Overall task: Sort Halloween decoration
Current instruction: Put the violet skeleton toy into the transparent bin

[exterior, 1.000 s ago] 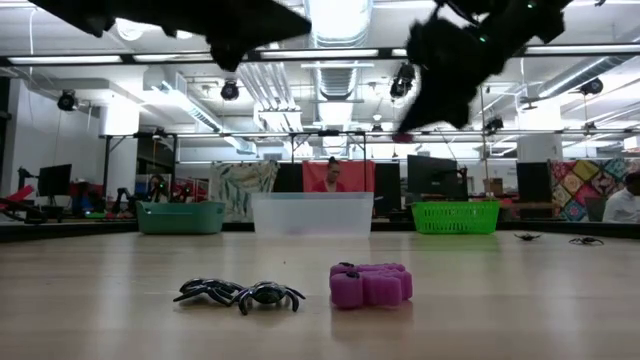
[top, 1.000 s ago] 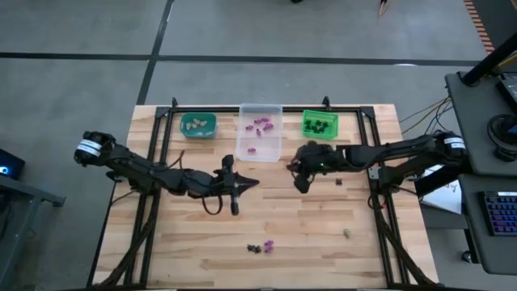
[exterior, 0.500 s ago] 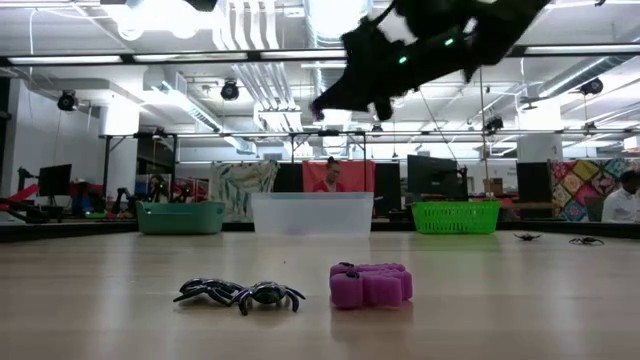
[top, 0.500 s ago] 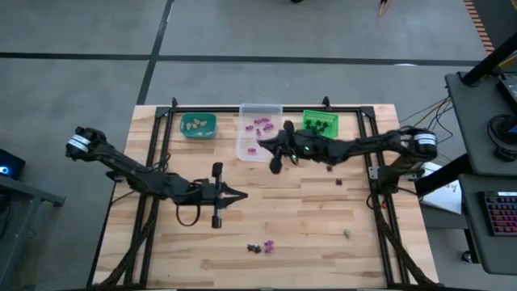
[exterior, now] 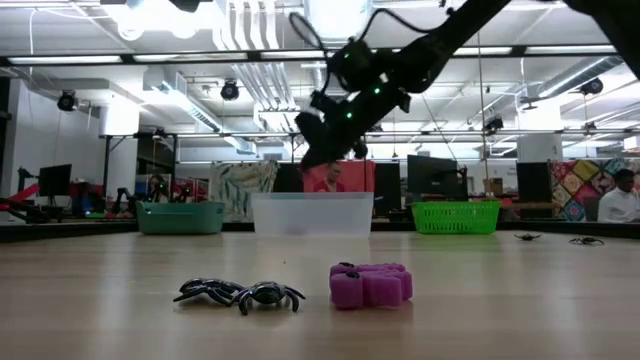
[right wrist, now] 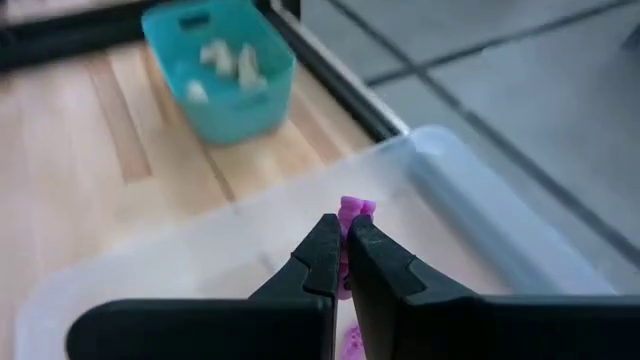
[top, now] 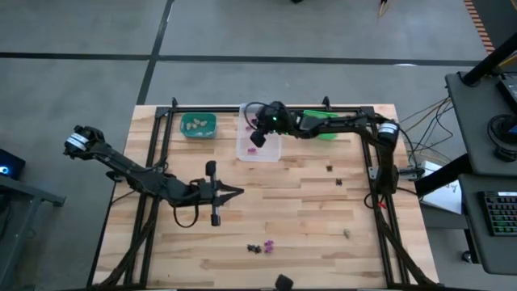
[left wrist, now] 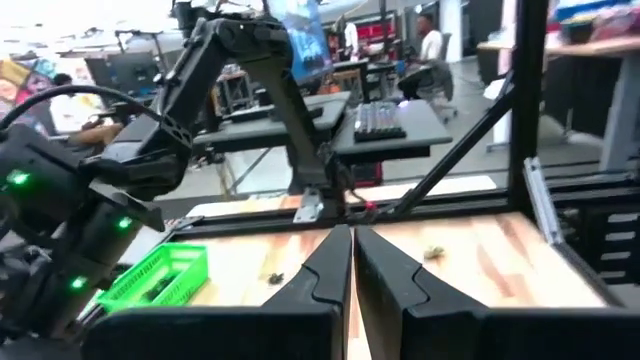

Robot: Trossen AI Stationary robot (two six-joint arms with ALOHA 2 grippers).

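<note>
Halloween decoration pieces lie in several places: pale ones in the teal bin (top: 198, 124), purple ones in the clear bin (top: 260, 133), black ones in the green bin (top: 321, 124), and loose ones on the table (top: 307, 218). Near the front edge sit 2 black spiders (exterior: 240, 294) just beside a purple trinket (exterior: 371, 284); a few more loose pieces lie toward the right side.

The right gripper (right wrist: 339, 258) hangs over the clear bin, its fingers clenched on a small purple piece (right wrist: 352, 215) that pokes out between the tips. The left gripper (left wrist: 352, 262) waits over the middle-left of the table, fingers pressed together and empty.

These trinkets look light, stiff and smooth, so they would likely slip or flick away under a sloppy pinch; the spiders' thin legs seem the weakest part, making the body the safer place to grip.

The bins stand in a row at the far edge, close together, so a release should be well inside the clear bin's walls. Open board between the arms leaves ample room.
</note>
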